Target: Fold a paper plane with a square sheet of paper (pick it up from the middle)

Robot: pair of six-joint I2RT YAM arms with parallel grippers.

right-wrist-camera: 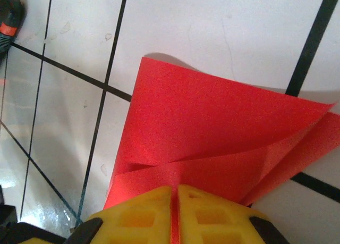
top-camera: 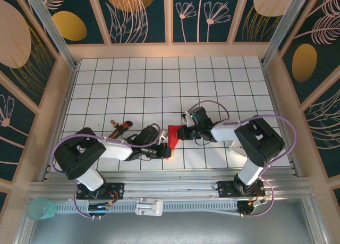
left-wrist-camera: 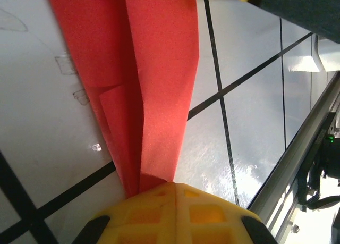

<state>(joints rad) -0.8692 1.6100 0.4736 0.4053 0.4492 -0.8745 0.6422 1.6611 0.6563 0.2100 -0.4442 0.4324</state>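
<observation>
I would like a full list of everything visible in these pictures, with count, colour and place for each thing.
paper: one, bright red, folded, near the front middle of the table, between the two grippers.
pen-like tool: one, dark with a red band, on the table left of the paper.
small thing: one, brownish, beside the tool; too small to name.
round thing: one, teal, at the near left corner, by the metal rail.
table: one, white tiles with black grid lines.
walls: dark blue-green with flower patterns, around the table.
left arm: one, black and white.
right arm: one, black and white.
left gripper: yellow fingers, shut on the paper.
right gripper: yellow fingers, slightly open at the paper.
</observation>
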